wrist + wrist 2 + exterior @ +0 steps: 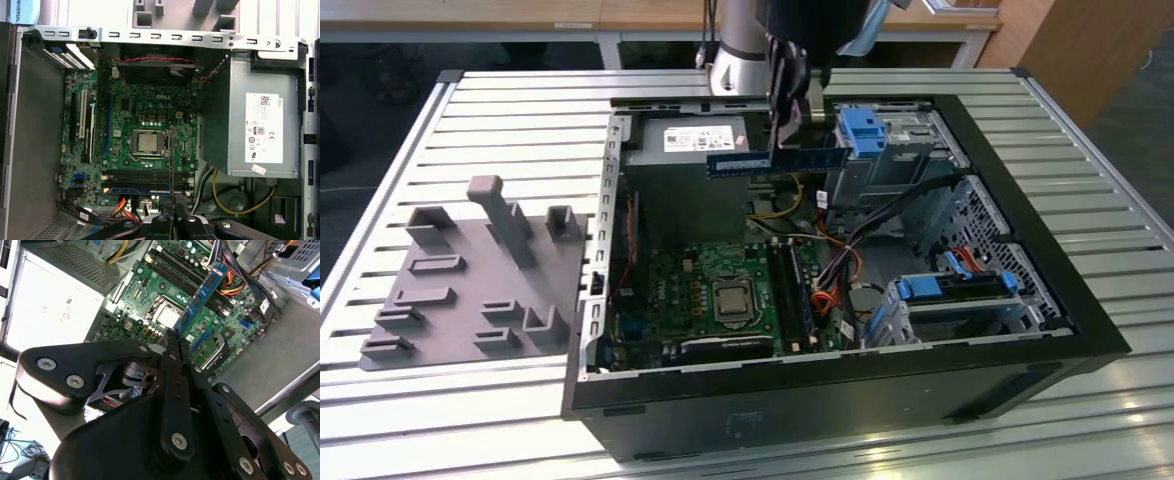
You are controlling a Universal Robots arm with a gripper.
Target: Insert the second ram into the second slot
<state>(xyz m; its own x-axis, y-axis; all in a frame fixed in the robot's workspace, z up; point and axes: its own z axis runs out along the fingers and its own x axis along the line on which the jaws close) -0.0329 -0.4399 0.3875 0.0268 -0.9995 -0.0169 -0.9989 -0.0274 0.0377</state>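
Observation:
The second ram (744,163) is a thin blue circuit-board strip held level in the air above the open computer case, over its far half. My gripper (790,146) is shut on the strip near its middle. In the second wrist view the fingers meet at the gripper (173,337) and the ram (202,292) juts out over the motherboard. The first wrist view has the ram (171,160) edge-on above the gripper (172,218). The black memory slots (790,285) (145,176) lie well below, beside the processor (148,142). A thin blue edge (140,190) runs along the slot farthest from the processor.
The grey power supply (700,140) (255,125) fills the case's far corner. Blue drive-bay latches (861,130) (961,285) and loose cables (881,215) crowd the exterior view's right. A grey fixture plate (467,270) lies on the slatted table at the exterior view's left.

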